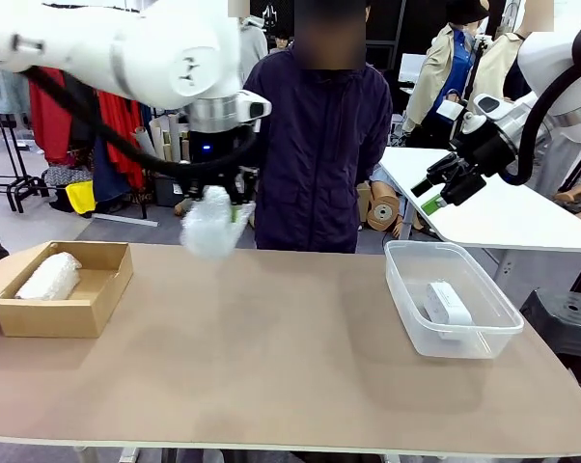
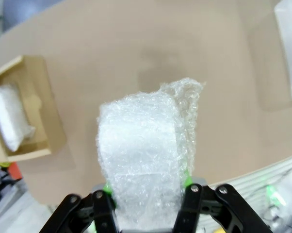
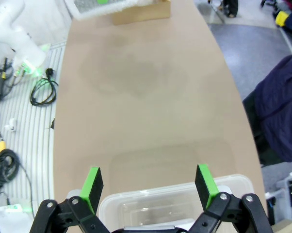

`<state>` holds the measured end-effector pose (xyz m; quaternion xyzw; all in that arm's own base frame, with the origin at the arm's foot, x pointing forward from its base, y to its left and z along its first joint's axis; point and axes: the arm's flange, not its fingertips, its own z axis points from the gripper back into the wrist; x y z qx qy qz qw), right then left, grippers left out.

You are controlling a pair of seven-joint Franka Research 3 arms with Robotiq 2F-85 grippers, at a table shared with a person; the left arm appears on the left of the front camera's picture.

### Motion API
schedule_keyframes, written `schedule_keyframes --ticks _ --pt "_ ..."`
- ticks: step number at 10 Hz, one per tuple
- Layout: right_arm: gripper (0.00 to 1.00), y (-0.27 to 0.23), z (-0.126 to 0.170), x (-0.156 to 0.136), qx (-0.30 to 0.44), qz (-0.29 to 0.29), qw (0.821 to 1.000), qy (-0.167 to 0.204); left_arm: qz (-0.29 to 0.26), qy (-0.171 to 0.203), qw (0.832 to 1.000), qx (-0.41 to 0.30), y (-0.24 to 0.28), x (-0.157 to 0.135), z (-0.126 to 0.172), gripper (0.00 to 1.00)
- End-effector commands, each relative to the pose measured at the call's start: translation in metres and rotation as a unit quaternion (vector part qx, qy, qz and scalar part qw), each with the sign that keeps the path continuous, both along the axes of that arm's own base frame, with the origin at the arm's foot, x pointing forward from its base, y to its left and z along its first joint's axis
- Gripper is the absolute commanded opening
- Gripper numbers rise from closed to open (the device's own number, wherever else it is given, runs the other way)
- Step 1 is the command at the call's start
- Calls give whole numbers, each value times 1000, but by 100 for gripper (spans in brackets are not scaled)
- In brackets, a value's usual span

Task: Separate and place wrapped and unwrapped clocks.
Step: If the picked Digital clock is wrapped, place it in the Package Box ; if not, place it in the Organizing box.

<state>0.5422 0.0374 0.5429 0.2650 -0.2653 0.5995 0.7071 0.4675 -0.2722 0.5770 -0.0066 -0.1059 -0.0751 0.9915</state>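
Observation:
My left gripper [image 1: 218, 207] hangs above the table's far left-centre, shut on a clock wrapped in crinkly bubble wrap [image 1: 209, 225]. In the left wrist view that wrapped bundle [image 2: 143, 165] stands between the green-padded fingers [image 2: 189, 180], well above the tabletop. A second wrapped clock [image 1: 49, 276] lies inside the brown cardboard box [image 1: 105, 294] at the left, seen also as a bundle [image 2: 9, 121] in the box [image 2: 44, 116]. The bare white clock [image 1: 447, 304] rests in the clear plastic tub [image 1: 484, 340] at the right. My right gripper [image 1: 445, 188] is raised above the tub, open and empty, its pads [image 3: 206, 178] spread wide over the tub's rim [image 3: 175, 191].
A person in a dark jacket [image 1: 319, 154] stands at the far edge of the table. The brown tabletop [image 1: 271, 347] between box and tub is bare. A white table [image 1: 503, 217] stands behind at the right. Cables [image 3: 41, 90] lie on the ribbed platform beside the table.

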Motion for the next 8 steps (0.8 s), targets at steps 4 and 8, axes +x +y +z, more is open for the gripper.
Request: schedule_keyframes --ticks 4,8 --pt "100 1 3 0 0 -6 1000 2 -8 -19 999 -48 110 -31 16 0" --pt "100 1 3 0 0 -6 1000 2 8 -19 999 -34 124 -28 24 0"
